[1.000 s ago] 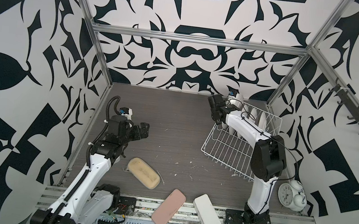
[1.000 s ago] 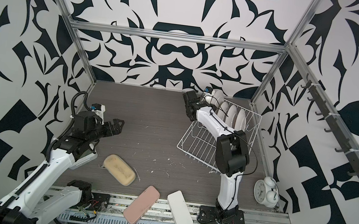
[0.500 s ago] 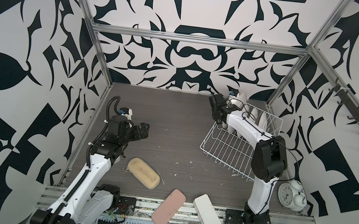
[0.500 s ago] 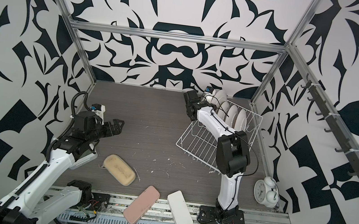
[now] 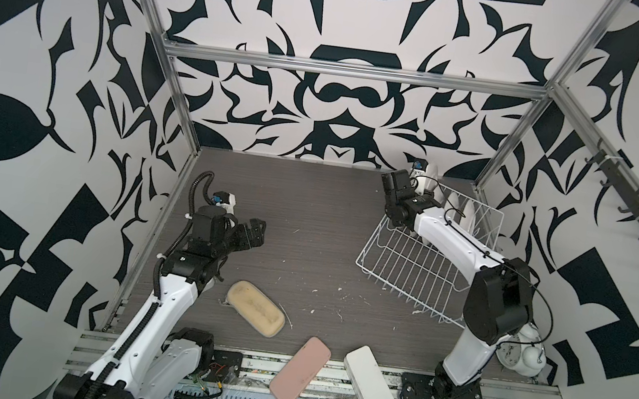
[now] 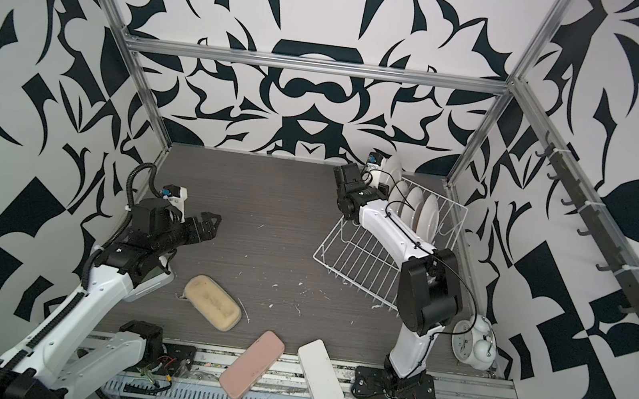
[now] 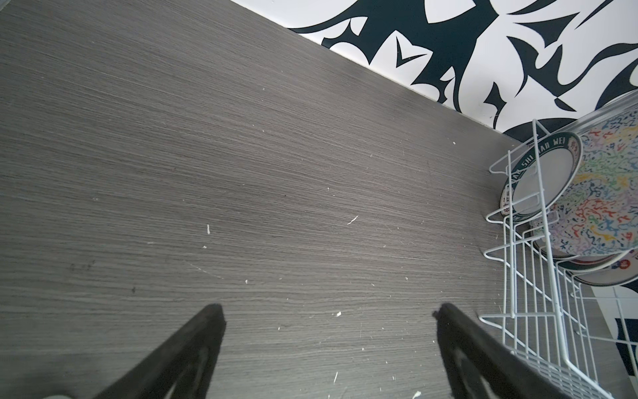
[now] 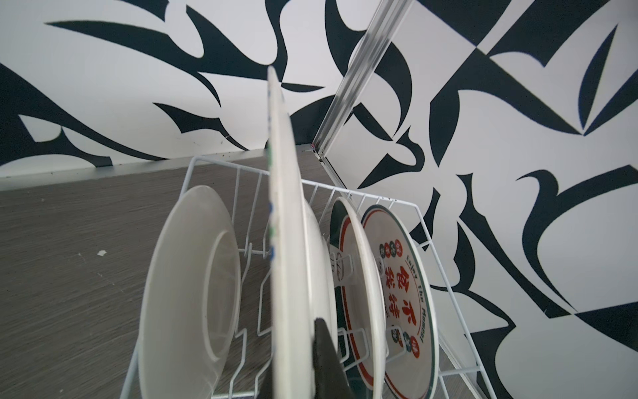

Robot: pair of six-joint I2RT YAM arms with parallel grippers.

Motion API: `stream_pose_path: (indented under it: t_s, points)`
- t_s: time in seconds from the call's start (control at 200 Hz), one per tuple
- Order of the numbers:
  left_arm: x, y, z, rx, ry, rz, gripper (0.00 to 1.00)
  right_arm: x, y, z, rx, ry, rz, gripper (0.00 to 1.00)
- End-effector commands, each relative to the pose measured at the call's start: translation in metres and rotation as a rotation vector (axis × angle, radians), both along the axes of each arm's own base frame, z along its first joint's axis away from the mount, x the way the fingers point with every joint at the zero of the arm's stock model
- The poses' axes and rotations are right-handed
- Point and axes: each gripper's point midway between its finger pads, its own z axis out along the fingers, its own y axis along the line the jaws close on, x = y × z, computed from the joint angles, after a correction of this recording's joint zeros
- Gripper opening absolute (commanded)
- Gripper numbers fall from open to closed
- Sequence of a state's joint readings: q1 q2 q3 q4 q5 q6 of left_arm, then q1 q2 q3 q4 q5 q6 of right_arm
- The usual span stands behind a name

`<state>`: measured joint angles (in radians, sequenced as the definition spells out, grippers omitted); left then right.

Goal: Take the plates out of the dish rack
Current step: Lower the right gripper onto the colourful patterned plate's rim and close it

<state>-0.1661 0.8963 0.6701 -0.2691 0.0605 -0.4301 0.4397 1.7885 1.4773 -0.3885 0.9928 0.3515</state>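
Note:
The white wire dish rack (image 5: 405,270) (image 6: 359,264) sits at the back right, and several plates (image 5: 468,216) (image 6: 421,212) stand upright in it. My right gripper (image 5: 416,182) (image 6: 370,180) (image 8: 300,362) is shut on the rim of the multicolour squiggle plate (image 8: 286,241) (image 7: 600,200), at the rack's far end. One black finger (image 8: 326,359) presses its white back. Beside it stand a white-backed plate (image 8: 186,283) and a red-character plate (image 8: 400,286). My left gripper (image 5: 252,233) (image 6: 207,225) (image 7: 328,317) hangs open over bare table, far left of the rack (image 7: 518,311).
A beige pad (image 5: 254,313), a pink pad (image 5: 298,376) and a white pad (image 5: 369,381) lie near the front edge. A white alarm clock (image 5: 520,352) stands by the right arm's base. Patterned walls and metal posts close in on the rack.
My right gripper, with the plate in it, has risen slightly at the rack's far end, and the rack has nudged a little. The left arm has not moved.

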Motion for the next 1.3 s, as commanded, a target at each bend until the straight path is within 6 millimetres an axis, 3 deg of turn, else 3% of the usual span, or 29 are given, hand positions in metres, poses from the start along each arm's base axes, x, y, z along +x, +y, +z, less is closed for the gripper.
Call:
stream_pose_path:
  t_s: [0.0, 0.53, 1.295]
  points:
    - [-0.002, 0.0, 0.011, -0.006, -0.02, 0.002, 1.0, 0.001, -0.006, 0.039, -0.026, -0.098, -0.031, 0.0]
    - [-0.003, 0.002, 0.017, 0.0, -0.032, 0.006, 1.0, -0.001, 0.0, 0.062, -0.034, -0.149, -0.019, 0.0]
    - [-0.006, 0.002, 0.019, 0.005, -0.033, 0.006, 1.0, -0.001, 0.024, 0.094, -0.128, -0.19, 0.029, 0.0]
